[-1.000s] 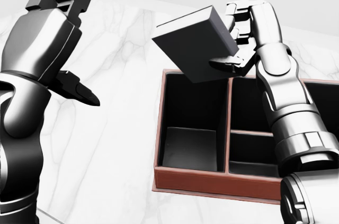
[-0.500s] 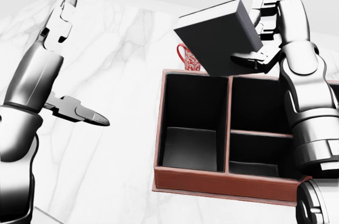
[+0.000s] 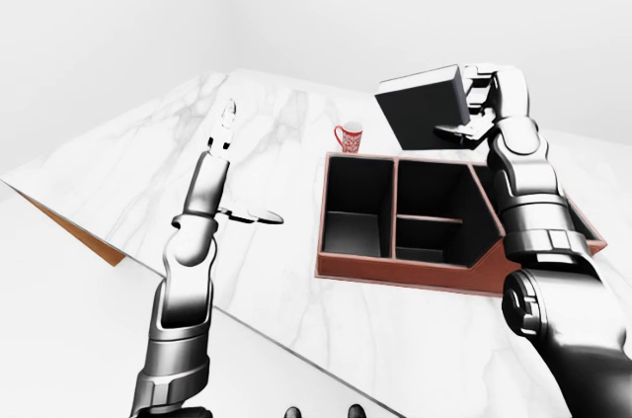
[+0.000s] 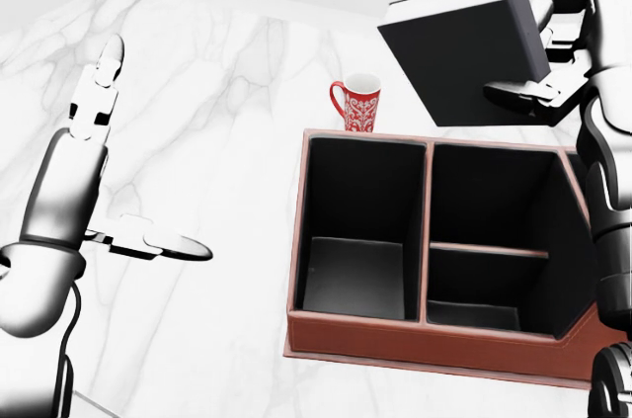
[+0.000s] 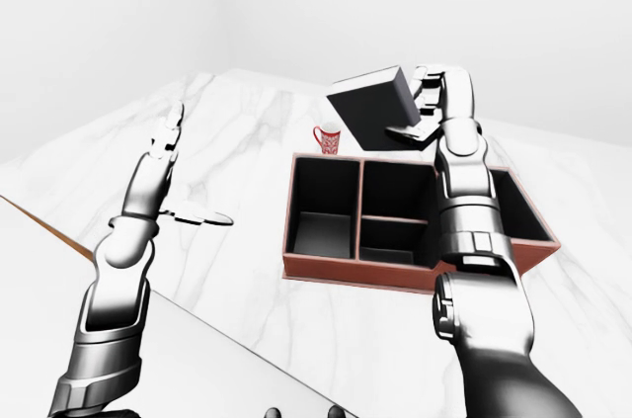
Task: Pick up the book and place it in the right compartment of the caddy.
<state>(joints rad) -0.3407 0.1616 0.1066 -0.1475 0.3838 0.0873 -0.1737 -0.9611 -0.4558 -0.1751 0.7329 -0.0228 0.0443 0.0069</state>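
Note:
A dark grey book (image 4: 462, 50) hangs tilted in the air at the head view's upper right, above the top edge of the caddy. My right hand (image 4: 545, 52) is shut on the book's right side, fingers above and thumb below. The caddy (image 4: 425, 347) is a red-brown box with black compartments, one tall at the left, two smaller in the middle, and a further one at the right partly hidden by my right arm. My left hand (image 4: 123, 156) is open over the bare marble at the left, far from the book.
A red patterned mug (image 4: 357, 103) stands just above the caddy's top left corner. The white marble table (image 3: 128, 161) stretches left, and its near edge (image 3: 89, 240) runs diagonally across the lower left of the left-eye view.
My right hand has carried the book up and to the right, uncovering the mug behind the caddy. My left hand has dropped lower and turned, its fingers now together.

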